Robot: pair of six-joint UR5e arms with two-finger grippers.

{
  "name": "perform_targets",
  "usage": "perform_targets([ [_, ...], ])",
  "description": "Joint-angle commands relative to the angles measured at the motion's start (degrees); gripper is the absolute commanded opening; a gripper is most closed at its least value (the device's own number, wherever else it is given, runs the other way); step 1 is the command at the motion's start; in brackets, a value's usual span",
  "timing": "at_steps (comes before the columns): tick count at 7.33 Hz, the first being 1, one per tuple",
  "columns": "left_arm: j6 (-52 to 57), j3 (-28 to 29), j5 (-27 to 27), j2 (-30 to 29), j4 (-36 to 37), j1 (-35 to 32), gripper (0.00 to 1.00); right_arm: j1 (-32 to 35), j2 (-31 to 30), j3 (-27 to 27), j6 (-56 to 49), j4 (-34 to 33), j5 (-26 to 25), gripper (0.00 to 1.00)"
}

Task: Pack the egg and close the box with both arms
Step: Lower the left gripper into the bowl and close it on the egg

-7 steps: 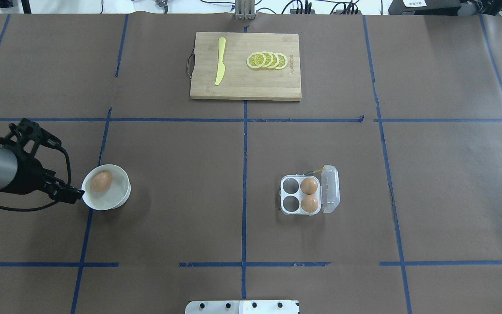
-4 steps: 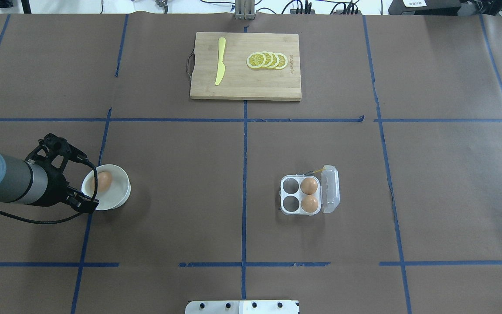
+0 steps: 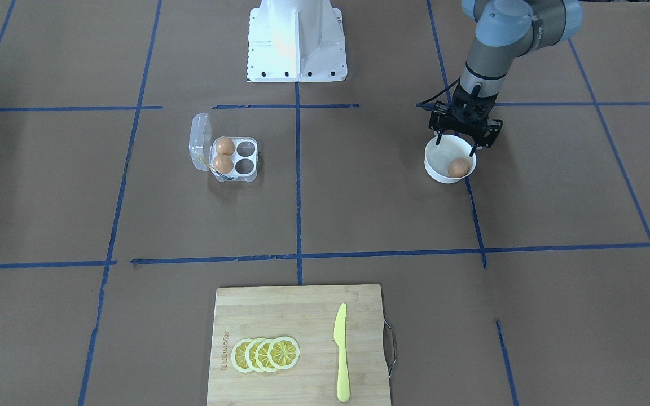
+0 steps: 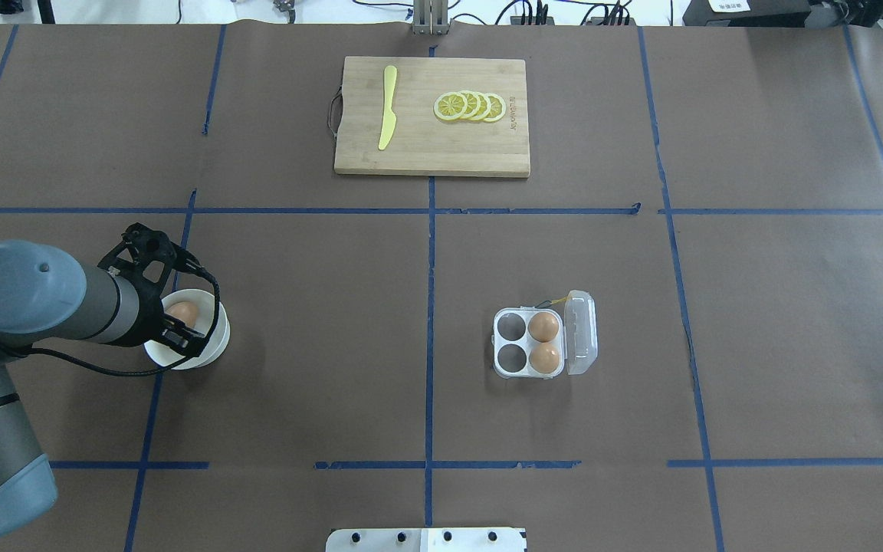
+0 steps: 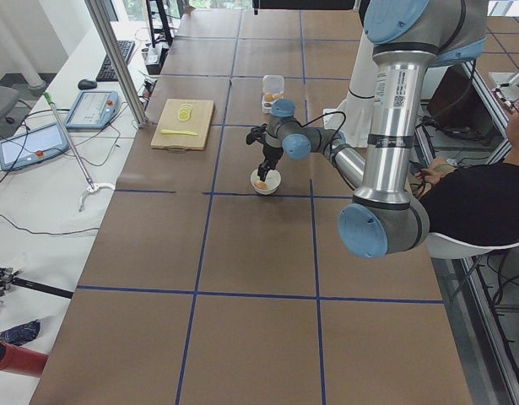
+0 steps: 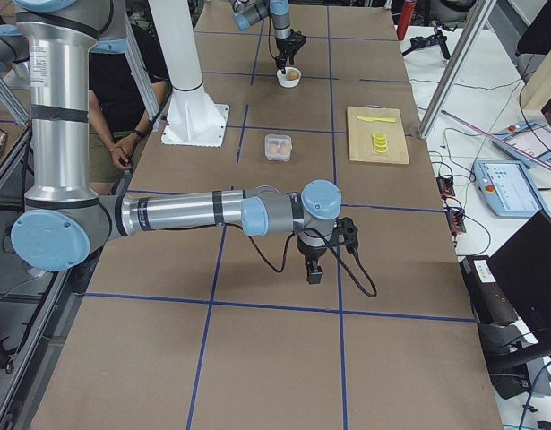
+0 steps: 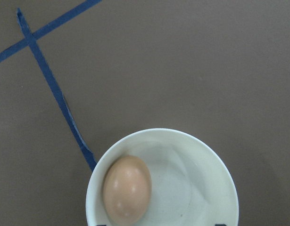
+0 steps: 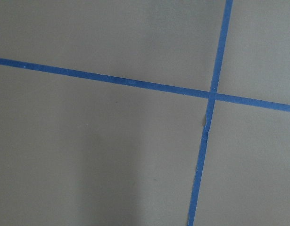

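"Egg (image 7: 127, 189) first: where is it lying?"

"It is lying on its side in the white bowl (image 7: 162, 130), off toward one wall, on my left part of the bench (image 4: 334, 307) and well apart from the box (image 4: 511, 356)."

"And what are you doing with your left gripper (image 3: 456, 141)?"

"I am hanging it straight over the bowl with the fingers spread wide and gripping nothing, so the egg is sitting between their lines for a plain downward pinch."

"Why is the box standing open?"

"Its lid (image 4: 582, 332) is lying back on the far side, and the two free cells are facing my left arm, beside the two other eggs (image 4: 543, 327). I am judging that an easy drop."

"And the right gripper (image 6: 314, 271)?"

"It is waiting over bare bench, probably for the lid. I cannot tell whether it is open or closed."
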Motion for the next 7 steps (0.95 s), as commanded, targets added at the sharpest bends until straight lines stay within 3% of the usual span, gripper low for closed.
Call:
perform_targets([
  [1, 0.4, 0.7, 0.7, -0.7, 1.0, 0.3, 0.79, 0.0, 0.1, 0.1, 0.0, 0.0, 0.0, 1.0],
  [7, 0.9, 5.0, 0.8, -3.7, 1.0, 0.9, 0.74, 0.0, 0.0, -0.6, -0.1, 0.0, 0.2, 1.0],
])
